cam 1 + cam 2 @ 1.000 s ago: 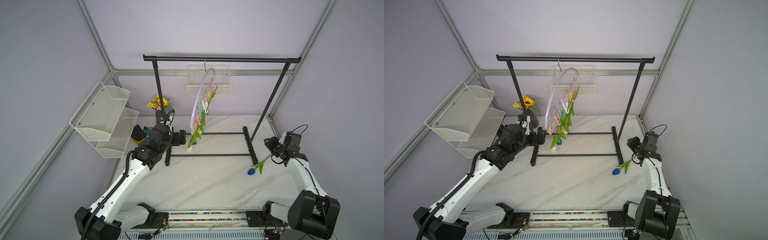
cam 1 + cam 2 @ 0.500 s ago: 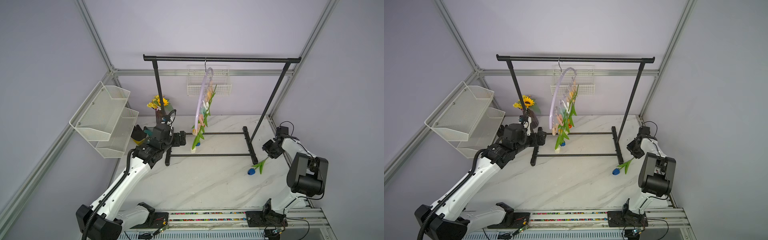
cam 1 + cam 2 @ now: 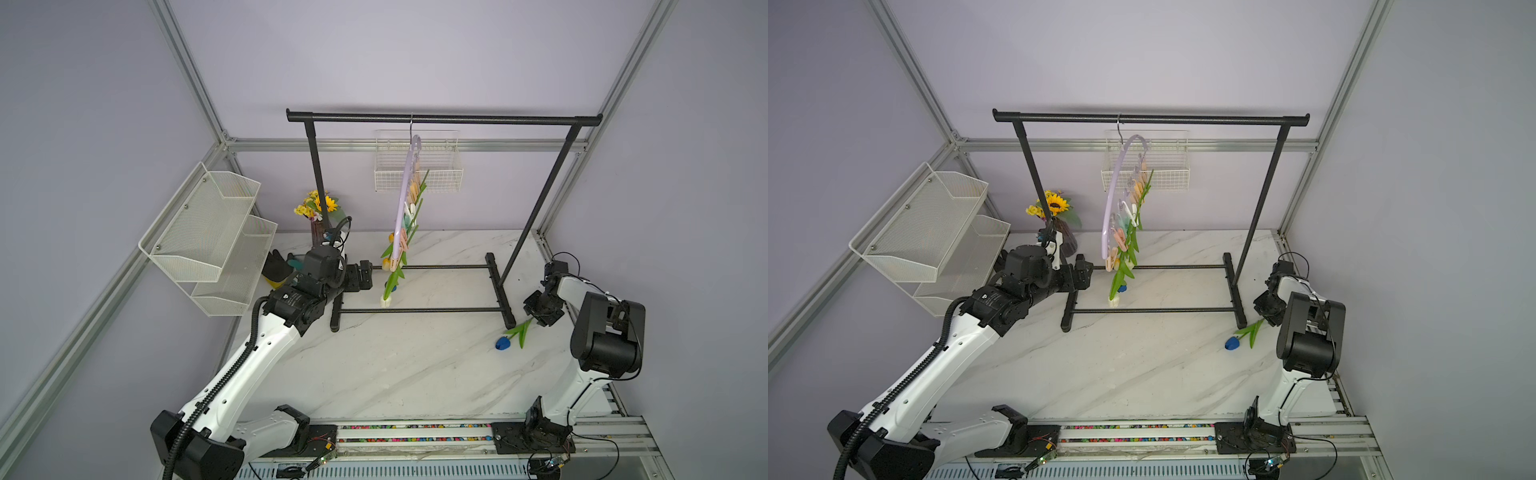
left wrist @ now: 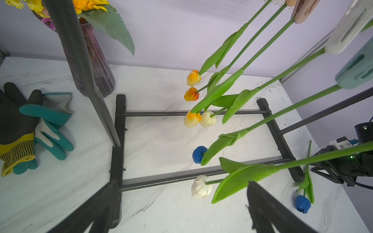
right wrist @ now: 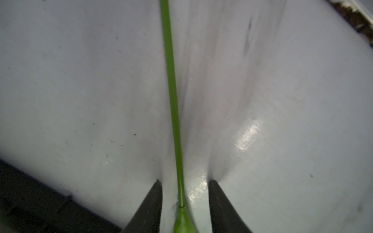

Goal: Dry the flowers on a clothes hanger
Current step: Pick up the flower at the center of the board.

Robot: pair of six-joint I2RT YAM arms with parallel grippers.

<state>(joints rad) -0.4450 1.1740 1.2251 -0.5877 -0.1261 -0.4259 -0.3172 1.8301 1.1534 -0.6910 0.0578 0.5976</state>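
Right gripper [image 5: 184,181] has dropped over the last blue tulip [image 3: 503,343] lying on the table [image 3: 415,365], jaws apart straddling its stem; next clamp, carry to clothes hanger [image 3: 401,216]; left gripper [image 3: 368,275] gapes empty.

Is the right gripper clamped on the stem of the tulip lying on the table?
No, the stem lies untouched between the jaws of the right gripper, bare table on both sides.

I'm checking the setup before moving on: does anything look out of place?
One blue tulip lies on the table beside the rack, while six tulips hang clipped to the hanger. The right pincer straddles its stem, jaws apart.
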